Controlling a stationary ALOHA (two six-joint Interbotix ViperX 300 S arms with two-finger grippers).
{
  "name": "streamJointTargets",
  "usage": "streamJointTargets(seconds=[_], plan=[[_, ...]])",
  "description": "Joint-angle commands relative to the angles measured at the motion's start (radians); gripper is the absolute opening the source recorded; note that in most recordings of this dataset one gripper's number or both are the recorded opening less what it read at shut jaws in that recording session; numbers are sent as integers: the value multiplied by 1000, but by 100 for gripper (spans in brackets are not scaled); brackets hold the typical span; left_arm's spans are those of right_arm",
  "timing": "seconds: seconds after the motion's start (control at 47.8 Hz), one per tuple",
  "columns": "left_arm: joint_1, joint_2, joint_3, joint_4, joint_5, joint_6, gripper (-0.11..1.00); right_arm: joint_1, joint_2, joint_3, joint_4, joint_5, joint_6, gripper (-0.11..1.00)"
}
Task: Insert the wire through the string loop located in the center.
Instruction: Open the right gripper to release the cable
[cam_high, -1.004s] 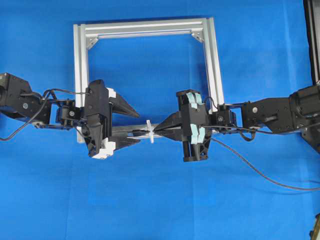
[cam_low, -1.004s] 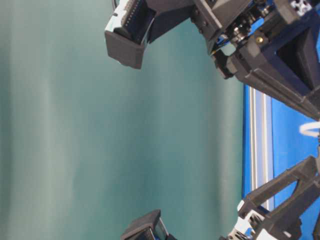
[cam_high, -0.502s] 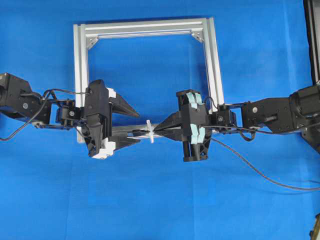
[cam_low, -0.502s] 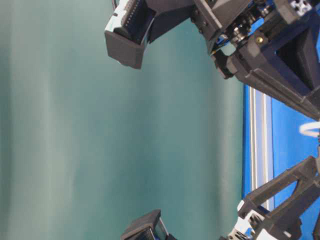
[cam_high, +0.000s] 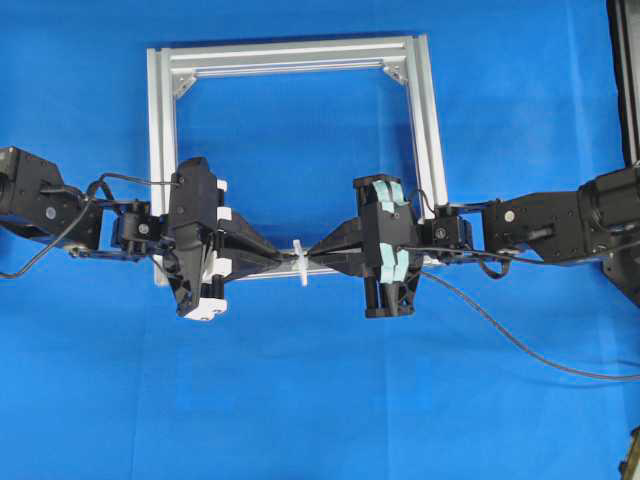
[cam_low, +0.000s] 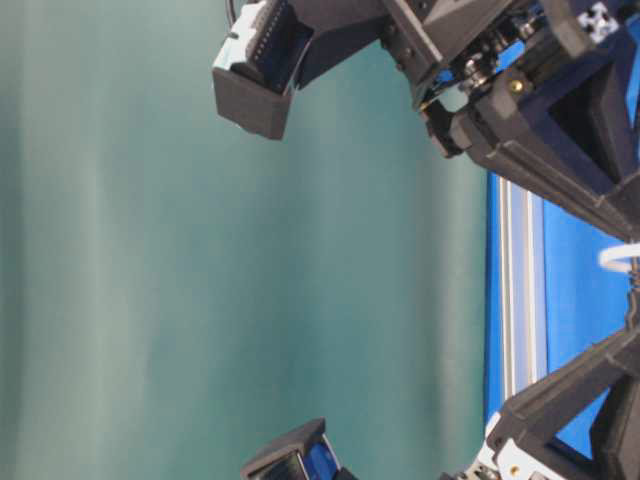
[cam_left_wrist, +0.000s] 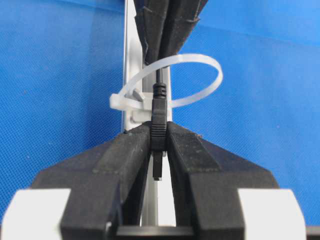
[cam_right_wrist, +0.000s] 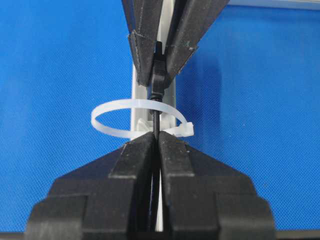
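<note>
The left hand (cam_left_wrist: 159, 145) is clamped on the plug of the wire (cam_left_wrist: 158, 125), just on its side of the string loop (cam_left_wrist: 170, 82) — a grip fit for drawing the plug on. Beyond the loop, the right hand (cam_right_wrist: 156, 142) pinches the cable tight, steadying it. The frame rail (cam_high: 262, 272) is mostly hidden under both hands — the table-level view crops the loop.
</note>
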Motion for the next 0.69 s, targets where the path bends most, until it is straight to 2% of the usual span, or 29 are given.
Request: streamJointTargets(seconds=[0.0, 0.502, 0.586, 0.669], plan=[[5, -14, -5, -5, -3, -2, 8, 5, -15, -11, -5, -11, 2, -2], [5, -14, -5, -3, -3, -2, 8, 5, -15, -9, -6, -6, 2, -1], [3, -14, -5, -5, -3, -2, 8, 5, -15, -9, -6, -3, 2, 10], [3, -14, -5, -3, -3, 0, 8, 3, -15, -9, -6, -3, 2, 29]])
